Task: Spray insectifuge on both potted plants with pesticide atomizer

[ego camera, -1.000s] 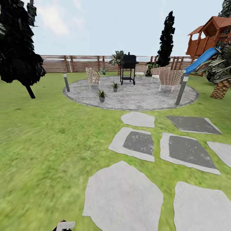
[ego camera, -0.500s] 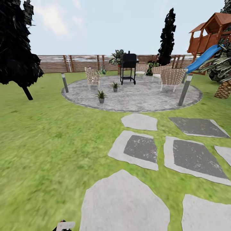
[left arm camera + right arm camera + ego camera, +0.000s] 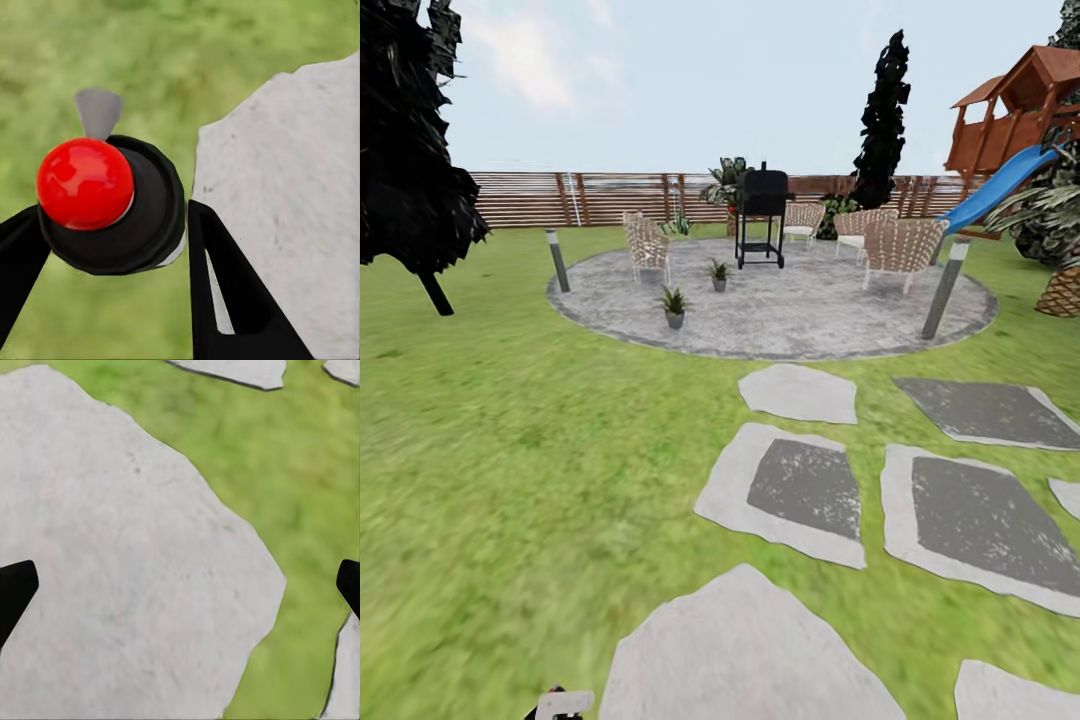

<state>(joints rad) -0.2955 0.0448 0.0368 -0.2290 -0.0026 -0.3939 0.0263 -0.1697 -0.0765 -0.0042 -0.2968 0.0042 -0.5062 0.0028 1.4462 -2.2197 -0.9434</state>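
Left gripper [image 3: 112,217] closed on the pesticide atomizer [image 3: 112,199], a black round body with a glossy red ball on top; black fingers [image 3: 225,300] pressed against both sides. Seen end-on: long axis along the line of sight, red ball toward the camera, grey spout tab pointing away over the green lawn [image 3: 510,480]. Lower body hidden; in the head view, cut off at the bottom edge. Right gripper [image 3: 180,585] wide open and empty, only the fingertips visible at the frame edges, over a pale grey stepping stone [image 3: 112,547].

Far ahead: two small potted plants [image 3: 674,303] standing apart on the round mottled grey paving [image 3: 800,310], leaf detail too small to make out. Behind them, black grill [image 3: 762,212], wicker chairs [image 3: 901,246], brown slatted fence [image 3: 600,198].
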